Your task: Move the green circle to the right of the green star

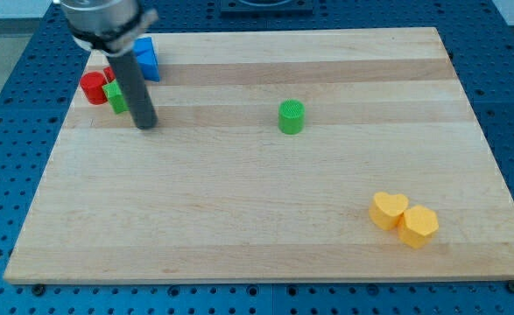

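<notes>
The green circle (292, 115) stands alone near the middle of the wooden board (239, 219). The green star (114, 95) sits at the view's upper left, partly hidden behind my rod, touching a red block (94, 87) on its left. A blue block (146, 59) lies just above and right of the star. My tip (145, 124) rests on the board just right of and below the green star, far to the left of the green circle.
A yellow heart (388, 210) and a yellow hexagon (418, 226) sit touching at the view's lower right. The board lies on a blue perforated table (3, 131).
</notes>
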Motion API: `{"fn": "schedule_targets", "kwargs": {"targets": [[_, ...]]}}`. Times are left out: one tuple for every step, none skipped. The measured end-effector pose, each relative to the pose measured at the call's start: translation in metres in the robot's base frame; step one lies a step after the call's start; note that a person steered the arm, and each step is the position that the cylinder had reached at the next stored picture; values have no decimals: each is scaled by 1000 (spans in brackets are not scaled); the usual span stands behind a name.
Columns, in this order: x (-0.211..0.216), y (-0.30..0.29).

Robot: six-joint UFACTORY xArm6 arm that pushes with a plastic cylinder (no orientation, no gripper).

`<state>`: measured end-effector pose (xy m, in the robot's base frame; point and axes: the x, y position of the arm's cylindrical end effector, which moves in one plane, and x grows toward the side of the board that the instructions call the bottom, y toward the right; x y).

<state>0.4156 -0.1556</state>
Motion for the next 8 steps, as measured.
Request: {"fn": "schedule_targets", "kwargs": {"targets": [[43, 32], [46, 146], [10, 188], [-27, 190], [-26, 221], [-54, 212], [-84, 120], [-92, 43]]}}
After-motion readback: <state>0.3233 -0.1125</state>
